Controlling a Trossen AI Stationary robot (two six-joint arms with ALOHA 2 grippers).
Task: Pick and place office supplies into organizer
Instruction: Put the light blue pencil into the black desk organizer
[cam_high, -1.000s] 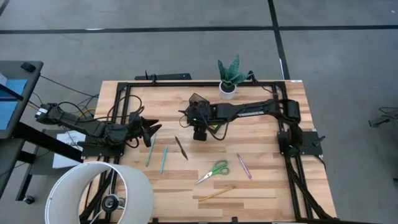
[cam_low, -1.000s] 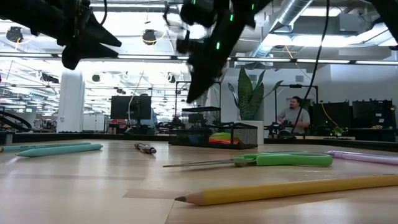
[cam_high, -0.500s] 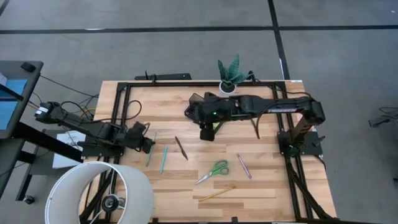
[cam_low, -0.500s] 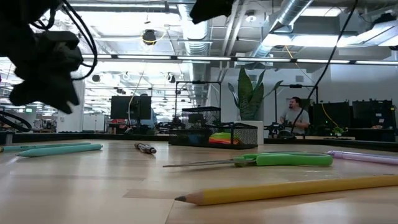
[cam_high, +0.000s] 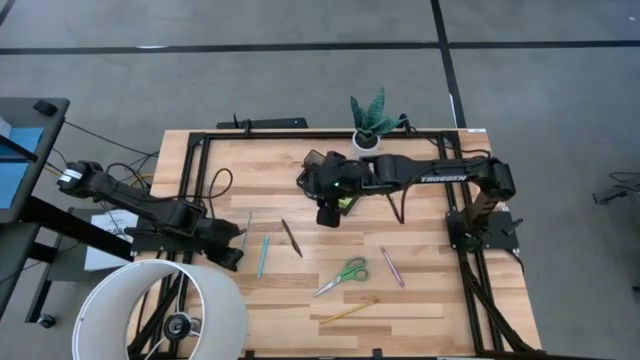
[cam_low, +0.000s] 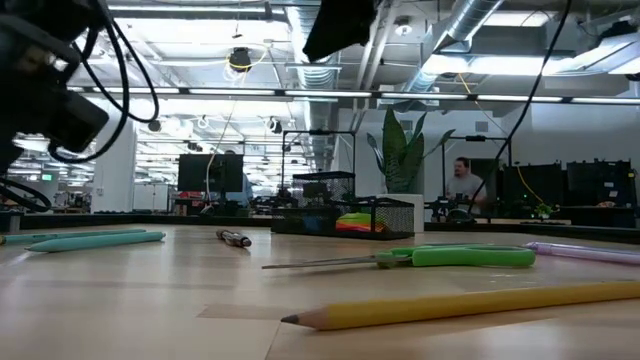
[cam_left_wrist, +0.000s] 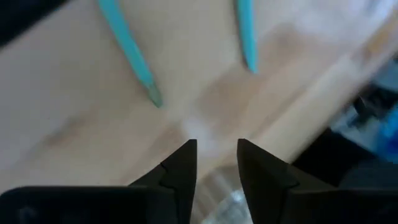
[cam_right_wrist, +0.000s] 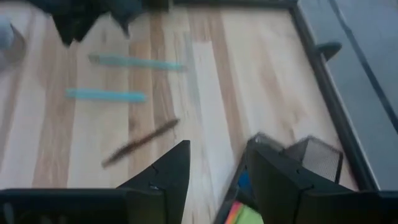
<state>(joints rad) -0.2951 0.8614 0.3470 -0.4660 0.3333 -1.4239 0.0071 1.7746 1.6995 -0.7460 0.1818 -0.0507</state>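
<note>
My left gripper (cam_high: 233, 254) (cam_left_wrist: 216, 155) is open, low over the table's near-left part, just left of two teal pens (cam_high: 263, 255) (cam_left_wrist: 127, 50) that lie flat. My right gripper (cam_high: 330, 212) (cam_right_wrist: 214, 168) is open and raised over the black mesh organizer (cam_right_wrist: 298, 158) (cam_low: 345, 218), which the right arm mostly hides in the high view. A lime-green sticky pad (cam_right_wrist: 239, 214) sits inside it. Flat on the wood lie the brown pen (cam_high: 291, 237), green-handled scissors (cam_high: 342, 276), pink pen (cam_high: 392, 267) and yellow pencil (cam_high: 348, 312).
A potted green plant (cam_high: 370, 120) stands at the far edge behind the organizer. A white round lamp shade (cam_high: 160, 310) overlaps the table's near-left corner. A black frame (cam_high: 200, 150) runs around the tabletop. A person (cam_low: 462, 185) sits in the room beyond.
My left gripper has moved toward the table's near edge and down, ending beside the teal pens. My right gripper has risen from just above the organizer and shifted slightly toward the table's right. The supplies on the table have stayed in place.
</note>
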